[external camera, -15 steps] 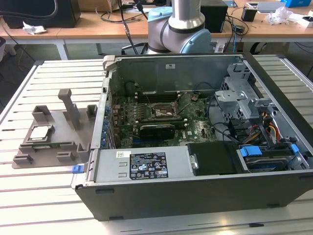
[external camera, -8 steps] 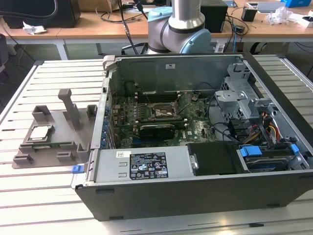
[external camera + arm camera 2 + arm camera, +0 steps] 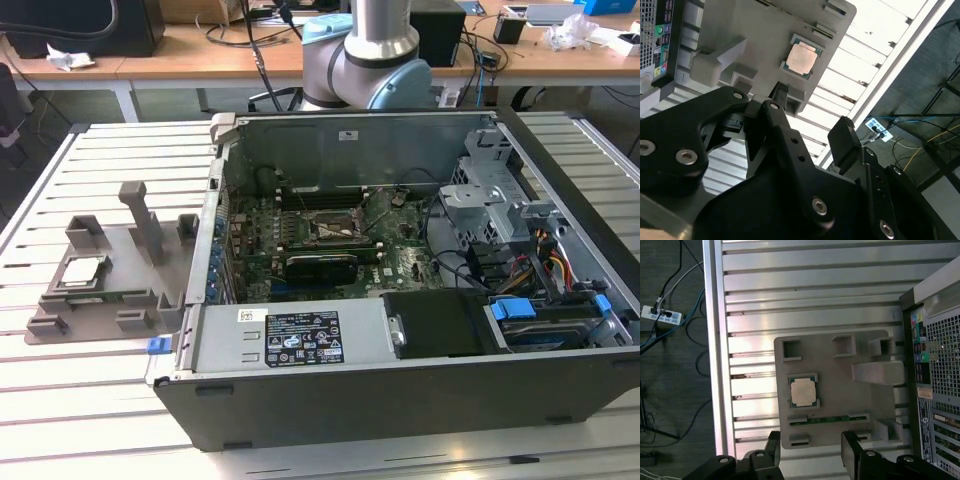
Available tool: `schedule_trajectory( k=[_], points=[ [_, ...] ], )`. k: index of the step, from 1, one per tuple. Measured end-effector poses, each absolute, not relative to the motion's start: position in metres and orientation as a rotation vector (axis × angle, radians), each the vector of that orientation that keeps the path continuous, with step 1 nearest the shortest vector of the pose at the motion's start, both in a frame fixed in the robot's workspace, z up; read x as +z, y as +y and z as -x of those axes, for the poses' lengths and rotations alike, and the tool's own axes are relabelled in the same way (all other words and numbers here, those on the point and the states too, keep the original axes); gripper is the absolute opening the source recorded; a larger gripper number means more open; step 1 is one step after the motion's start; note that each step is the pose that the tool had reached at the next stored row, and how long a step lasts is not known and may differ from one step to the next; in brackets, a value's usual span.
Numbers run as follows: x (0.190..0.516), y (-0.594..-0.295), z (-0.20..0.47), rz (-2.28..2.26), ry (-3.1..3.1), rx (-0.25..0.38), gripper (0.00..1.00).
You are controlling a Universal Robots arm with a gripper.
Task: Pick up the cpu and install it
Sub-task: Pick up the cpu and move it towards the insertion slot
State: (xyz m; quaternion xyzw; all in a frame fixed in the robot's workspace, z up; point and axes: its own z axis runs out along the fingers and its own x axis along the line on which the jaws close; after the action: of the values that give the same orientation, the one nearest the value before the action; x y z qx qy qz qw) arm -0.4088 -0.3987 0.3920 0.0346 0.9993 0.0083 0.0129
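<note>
The cpu, a small square chip with a silver-grey lid, lies flat in a recess of the grey fixture tray on the exterior view's left. In both wrist views the cpu lies well below the camera on the tray. My gripper hangs high above the tray, open, with nothing between its black fingers. The black-framed socket sits in the middle of the motherboard inside the open computer case.
The case stands on a slatted aluminium table, with its walls rising around the motherboard. A drive cage and cable bundles fill its right side. An upright post rises from the tray. A power strip lies on the floor.
</note>
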Motion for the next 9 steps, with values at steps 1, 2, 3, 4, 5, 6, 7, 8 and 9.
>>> schedule_trajectory(
  k=[1,2,3,4,5,6,7,8,9],
  points=[
    [0.3920,-0.3988,0.4087,-0.097,3.114,0.002,0.60],
    [0.3920,-0.3988,0.4088,-0.080,3.114,-0.036,0.60],
    [0.3919,-0.3988,0.4087,-0.062,3.113,-0.051,0.60],
    [0.3919,-0.3988,0.4087,-0.040,3.113,-0.054,0.60],
    [0.3920,-0.3988,0.4087,-0.024,3.114,-0.054,0.60],
    [0.3920,-0.3988,0.4087,-0.020,3.114,-0.054,0.60],
    [0.3920,-0.3988,0.4087,-0.020,3.114,-0.054,0.60],
    [0.3920,-0.3988,0.4087,-0.020,3.114,-0.054,0.60],
    [0.3920,-0.3988,0.4087,-0.020,3.114,-0.054,0.60]
  ],
)
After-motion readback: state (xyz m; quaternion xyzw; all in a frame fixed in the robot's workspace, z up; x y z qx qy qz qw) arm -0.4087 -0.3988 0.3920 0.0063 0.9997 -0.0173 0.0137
